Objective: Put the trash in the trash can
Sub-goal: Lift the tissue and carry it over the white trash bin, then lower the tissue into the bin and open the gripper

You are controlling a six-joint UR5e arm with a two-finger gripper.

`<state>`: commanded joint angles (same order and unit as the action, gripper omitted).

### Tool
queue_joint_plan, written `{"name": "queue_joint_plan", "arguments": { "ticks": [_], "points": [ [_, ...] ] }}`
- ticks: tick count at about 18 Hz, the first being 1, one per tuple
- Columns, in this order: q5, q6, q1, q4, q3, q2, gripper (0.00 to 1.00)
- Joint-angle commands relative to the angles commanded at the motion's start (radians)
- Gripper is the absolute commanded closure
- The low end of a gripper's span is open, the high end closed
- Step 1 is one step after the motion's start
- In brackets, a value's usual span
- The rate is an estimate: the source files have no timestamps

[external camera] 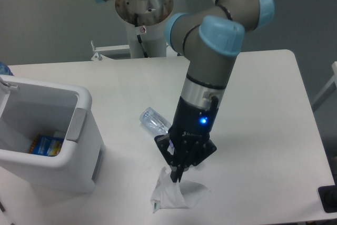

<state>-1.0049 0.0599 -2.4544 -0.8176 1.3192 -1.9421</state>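
Observation:
The crumpled white paper wad [174,194] hangs in the air over the white table near the front edge. My gripper [176,176] points down at a slant onto its top, the fingers pinched together on the paper. The clear crushed plastic bottle [154,120] lies on the table just behind and left of the gripper, its right end hidden by the gripper body. No label or cap shows. The white rectangular trash can [84,154] stands at the left of the table, with a grey panel [77,125] on its right rim.
A blue and yellow packet [46,145] lies inside the trash can. The arm's base column [143,30] stands at the table's back edge. A dark object [329,198] sits at the front right corner.

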Motion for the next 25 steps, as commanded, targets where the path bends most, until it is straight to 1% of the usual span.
{"name": "queue_joint_plan", "arguments": {
  "ticks": [3, 6, 7, 9, 12, 13, 15, 16, 17, 20, 21, 22, 25],
  "points": [
    [0.038, -0.029, -0.006, 0.000, 0.000, 0.040, 1.00],
    [0.069, -0.058, 0.005, 0.000, 0.008, 0.086, 1.00],
    [0.081, -0.067, 0.009, 0.000, 0.011, 0.092, 1.00],
    [0.101, -0.089, 0.035, 0.000, 0.015, 0.113, 1.00],
    [0.104, -0.110, 0.078, 0.000, 0.018, 0.130, 1.00],
    [0.104, -0.112, 0.092, 0.000, 0.018, 0.144, 1.00],
    [0.106, -0.114, 0.104, 0.000, 0.023, 0.161, 1.00],
    [0.111, -0.115, 0.124, 0.000, 0.035, 0.166, 1.00],
    [0.117, -0.114, 0.141, 0.000, 0.063, 0.175, 1.00],
    [0.118, -0.088, 0.158, 0.003, 0.165, 0.244, 1.00],
    [0.118, -0.071, 0.160, 0.003, 0.185, 0.249, 1.00],
    [0.118, -0.063, 0.161, 0.003, 0.199, 0.258, 1.00],
    [0.118, -0.064, 0.178, 0.002, 0.206, 0.259, 0.99]
  ]
}}
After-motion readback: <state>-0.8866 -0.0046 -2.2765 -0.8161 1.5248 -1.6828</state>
